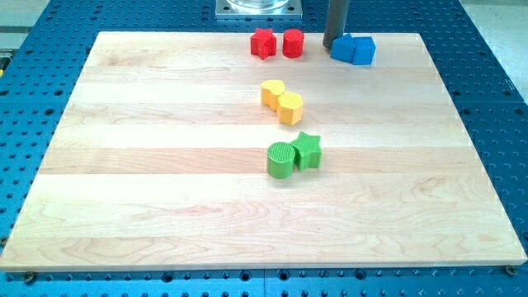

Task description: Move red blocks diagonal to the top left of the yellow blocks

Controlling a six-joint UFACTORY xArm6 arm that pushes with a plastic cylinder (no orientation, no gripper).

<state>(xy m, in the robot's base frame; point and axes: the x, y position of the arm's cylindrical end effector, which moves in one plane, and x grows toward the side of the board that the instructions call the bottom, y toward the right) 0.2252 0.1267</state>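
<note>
Arm w/ rod, single view. Rod (pixel 335 21): dark, straight, approx. vertical, enters from the view's top edge; upper part cut off by the frame. My tip (pixel 332 45): rod's lower end, down at board level, near the board's top edge, right of centre. Arm links above the rod not in view. Grey metal base (pixel 258 8) shows at the view's top, left of the rod and apart from it.
</note>
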